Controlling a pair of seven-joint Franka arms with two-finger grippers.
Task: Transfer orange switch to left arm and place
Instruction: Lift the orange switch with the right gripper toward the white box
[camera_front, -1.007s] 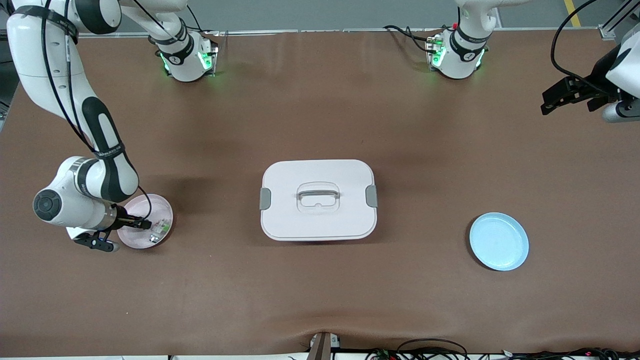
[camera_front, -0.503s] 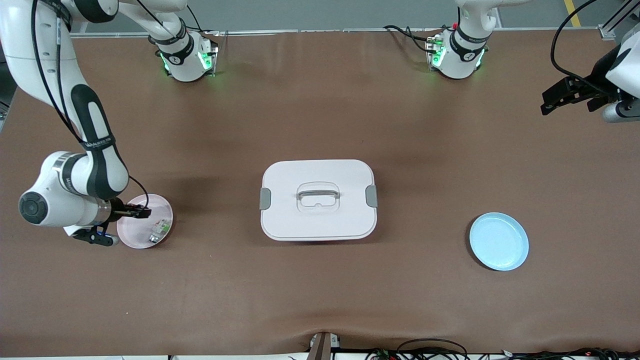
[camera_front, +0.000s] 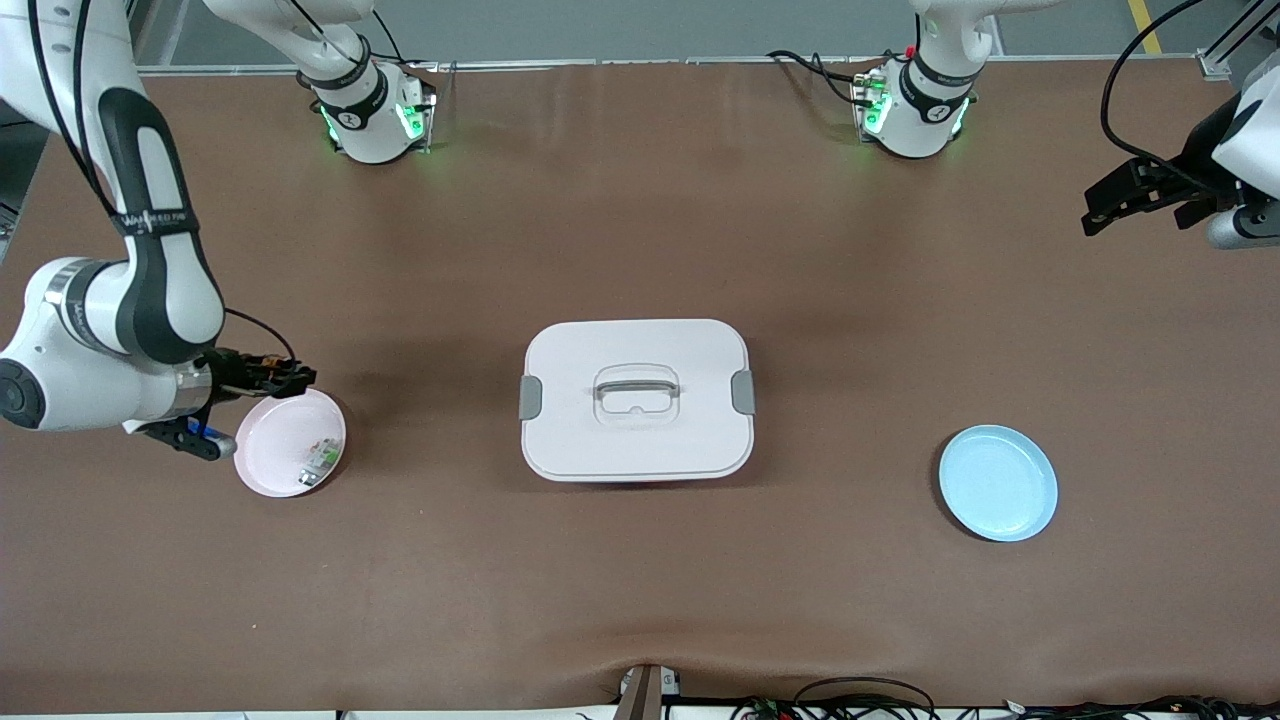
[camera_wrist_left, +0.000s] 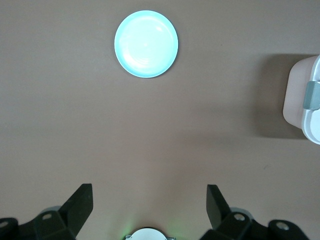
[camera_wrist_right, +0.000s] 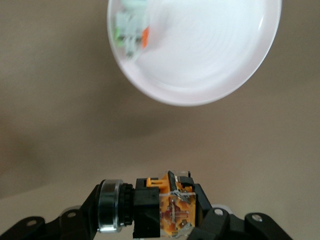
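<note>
Orange switch (camera_wrist_right: 165, 207) sits clamped in the right gripper (camera_front: 285, 378) above the pink plate's (camera_front: 270, 460) rim, so the carry should arc around the box (camera_front: 636, 400) toward the waiting left gripper (camera_wrist_left: 149, 207), whose fingers are spread wide.

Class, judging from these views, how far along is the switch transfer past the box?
Done: the right gripper is shut on the orange switch, lifted above the pink plate. In hand: carrying it. Left: handover to the open left gripper, which waits, while avoiding the box.
</note>
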